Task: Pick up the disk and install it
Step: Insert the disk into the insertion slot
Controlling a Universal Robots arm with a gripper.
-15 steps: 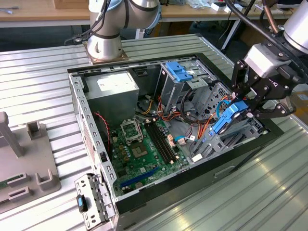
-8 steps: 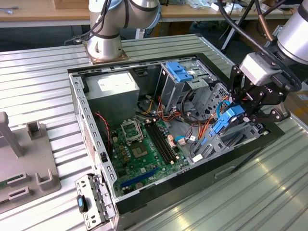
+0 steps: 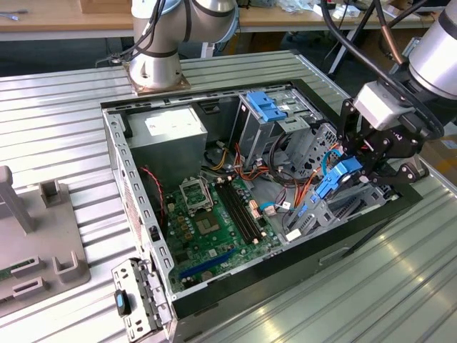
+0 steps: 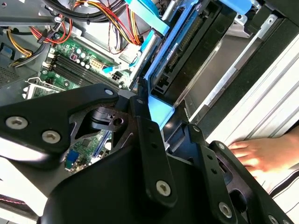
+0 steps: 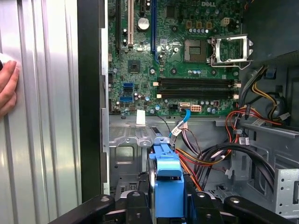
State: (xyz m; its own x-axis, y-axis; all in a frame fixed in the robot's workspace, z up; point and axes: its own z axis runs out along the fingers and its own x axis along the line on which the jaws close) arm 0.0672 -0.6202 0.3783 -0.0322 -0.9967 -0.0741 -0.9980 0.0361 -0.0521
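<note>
The disk [image 3: 335, 180], a flat drive with bright blue side rails, is held edge-on and tilted above the drive bay [image 3: 335, 211] at the case's corner on the exterior view's right. My gripper [image 3: 360, 166] is shut on it. In the first wrist view the disk's blue rail [image 5: 166, 184] stands between my black fingers [image 5: 138, 205], above the bay's metal floor. In the second wrist view the disk's dark connector edge [image 4: 184, 63] and blue rail [image 4: 156, 109] rise from one finger [image 4: 145, 126].
The open computer case [image 3: 143, 214] holds a green motherboard [image 3: 214, 221], a grey power-supply box [image 3: 168, 132], a metal cage with a blue bracket [image 3: 268, 107] and loose cables [image 3: 285, 186]. A person's hand [image 4: 261, 156] rests on the ribbed table beside the case. The arm's base [image 3: 153, 71] stands behind.
</note>
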